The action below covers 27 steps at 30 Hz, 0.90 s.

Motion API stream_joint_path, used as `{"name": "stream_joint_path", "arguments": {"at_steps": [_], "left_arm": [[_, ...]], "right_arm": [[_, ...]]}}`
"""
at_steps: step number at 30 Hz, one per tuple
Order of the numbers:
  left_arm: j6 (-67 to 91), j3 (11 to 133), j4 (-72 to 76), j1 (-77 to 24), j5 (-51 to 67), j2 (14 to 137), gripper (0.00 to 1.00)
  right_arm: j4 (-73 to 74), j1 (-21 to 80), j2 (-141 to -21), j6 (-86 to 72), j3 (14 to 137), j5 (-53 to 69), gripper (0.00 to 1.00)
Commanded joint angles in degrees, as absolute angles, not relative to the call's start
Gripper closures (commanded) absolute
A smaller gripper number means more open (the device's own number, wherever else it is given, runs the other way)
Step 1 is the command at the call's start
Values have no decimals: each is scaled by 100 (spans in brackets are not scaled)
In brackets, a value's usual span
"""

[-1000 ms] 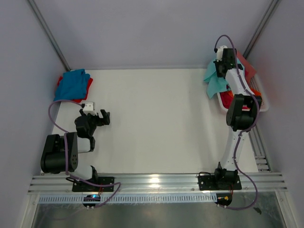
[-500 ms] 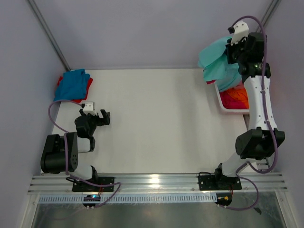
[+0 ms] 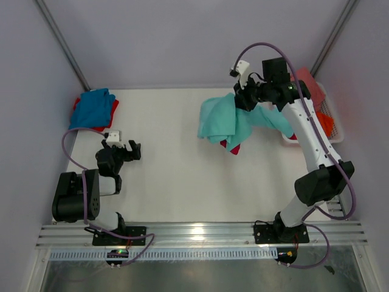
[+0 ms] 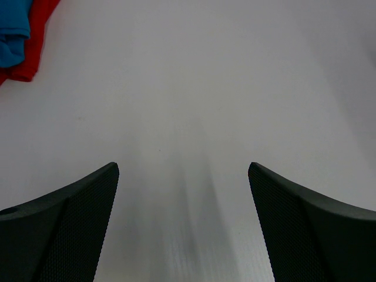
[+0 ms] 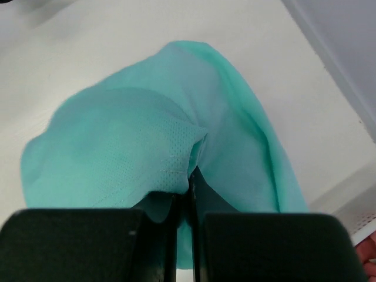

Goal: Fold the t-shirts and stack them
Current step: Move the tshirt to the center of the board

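My right gripper (image 3: 239, 99) hangs above the back of the table, shut on a fold of the large mint-teal t-shirt (image 3: 220, 120), which drapes down from it toward the table. In the right wrist view the fingers (image 5: 187, 183) pinch the teal cloth (image 5: 147, 135) tightly. A small red scrap of cloth (image 3: 233, 148) shows under the shirt's lower edge. A blue t-shirt (image 3: 92, 107) lies on a red one (image 3: 113, 111) at the back left. My left gripper (image 3: 131, 150) rests low near the table's left side, open and holding nothing (image 4: 183, 170).
The white mesh basket (image 3: 333, 109) stands at the back right with orange (image 3: 326, 125) and red (image 3: 308, 79) t-shirts in it; its corner shows in the right wrist view (image 5: 359, 226). The blue (image 4: 12, 29) and red (image 4: 36, 35) tees lie ahead-left of the left gripper.
The right arm lifted the mint-teal t-shirt out of the basket and swung it left over the table. The left arm has stayed where it was.
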<state>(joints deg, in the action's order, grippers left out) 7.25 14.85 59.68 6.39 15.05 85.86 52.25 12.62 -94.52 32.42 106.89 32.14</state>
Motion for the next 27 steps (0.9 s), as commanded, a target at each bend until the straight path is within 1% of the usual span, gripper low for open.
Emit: {"name": "stream_joint_path", "arguments": {"at_steps": [1,2,4,7,8,11,12,14,15,19,22,24,27], "left_arm": [[624,1608,6188,633,1538,8587,7],[624,1617,6188,633,1538,8596,7],[624,1617,6196,633,1529,8596,7],[633,1608,6205,633,1529,8596,7],[624,1617,6196,633,1529,8596,7],[633,1617,6205,633,1529,8596,7],[624,1617,6205,642,1529,8596,7],[633,1617,6196,633,1529,8596,7],[633,1617,6196,633,1538,8596,7],[633,1617,6205,633,1538,8596,7],[624,1617,6188,633,1529,8596,7],[633,1608,6196,624,1538,8596,8],[633,1617,6196,633,1529,8596,8]], "right_arm": [[4467,1222,-9264,3042,10512,2614,97],[4056,1187,-9272,2902,10442,2480,97],[3754,1055,-9325,2490,10354,2251,97],[3174,950,-9334,1971,10327,1356,97],[2868,862,-9325,1873,10266,823,97],[2226,591,-9194,1539,10126,28,97],[2128,476,-9150,1468,10090,-278,97],[2074,273,-9132,1197,10142,-386,97],[2013,142,-9123,1152,10169,-830,97],[1583,-166,-9079,1239,10125,-1825,97],[1564,-377,-9132,1231,10248,-2213,97],[1748,-474,-9271,1222,10388,-2215,97],[1881,-536,-9421,1353,10319,-2495,97]]}}
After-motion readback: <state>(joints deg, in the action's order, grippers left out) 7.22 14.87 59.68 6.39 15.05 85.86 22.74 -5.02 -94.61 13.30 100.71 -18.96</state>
